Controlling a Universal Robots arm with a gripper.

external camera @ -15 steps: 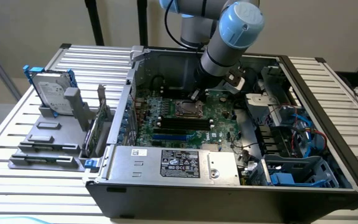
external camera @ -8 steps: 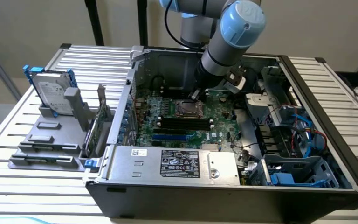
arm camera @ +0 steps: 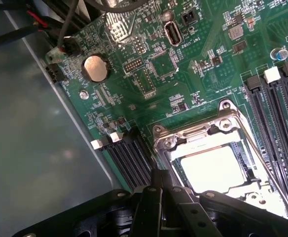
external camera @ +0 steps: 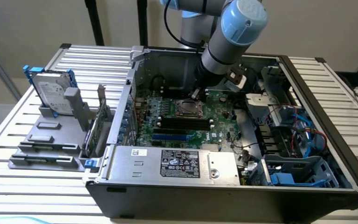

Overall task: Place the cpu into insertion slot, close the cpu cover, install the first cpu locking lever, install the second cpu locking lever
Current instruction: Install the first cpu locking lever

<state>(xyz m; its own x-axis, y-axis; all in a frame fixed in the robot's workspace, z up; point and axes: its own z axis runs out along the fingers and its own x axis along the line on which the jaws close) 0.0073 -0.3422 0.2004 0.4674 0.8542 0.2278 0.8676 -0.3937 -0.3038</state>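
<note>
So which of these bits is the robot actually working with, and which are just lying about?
In the job: cpu, cpu cover, end effector.
Lying about: hard drive, power-supply box, memory slots, coin battery.

The cpu [arm camera: 212, 169] is lying flat in the insertion slot [external camera: 188, 108], with its pale silvery-beige face pointing up and showing through the cut-out above it. The cpu cover [arm camera: 198, 134], a thin silvery square frame plate, is lying down flat over the slot and framing the chip on every visible side. A narrow dark band of the socket is showing between the chip and the frame's inner edge. Round fastener heads are sitting at the frame's visible corners. The slot is sitting on the green circuit board [arm camera: 149, 106], just beside the long black memory slots [arm camera: 277, 123]. Whether the locking levers are latched cannot be determined.
</note>
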